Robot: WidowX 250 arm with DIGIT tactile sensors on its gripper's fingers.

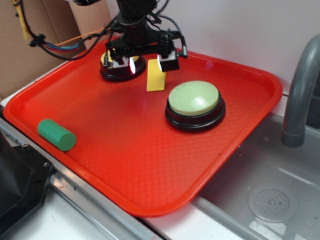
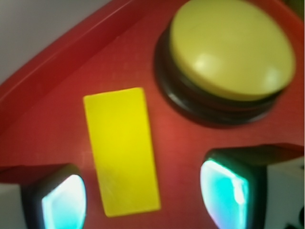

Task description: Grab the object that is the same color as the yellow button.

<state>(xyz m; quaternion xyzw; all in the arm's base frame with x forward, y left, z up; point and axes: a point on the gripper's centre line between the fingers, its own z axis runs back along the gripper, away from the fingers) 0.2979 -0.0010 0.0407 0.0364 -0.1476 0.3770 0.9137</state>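
Note:
The object, a small yellow wedge block, lies on the red tray near its back. In the wrist view the block sits lengthwise between my two lit fingertips, with a gap on each side. My gripper hovers open just over it. The yellow button on its black base stands just left of the block, mostly hidden behind my left finger. The wrist view also shows a domed button close to the block's far end. I cannot tell which button that is.
A larger pale green button on a black base stands right of the block. A green cylinder lies at the tray's front left. A grey faucet and a steel sink are to the right.

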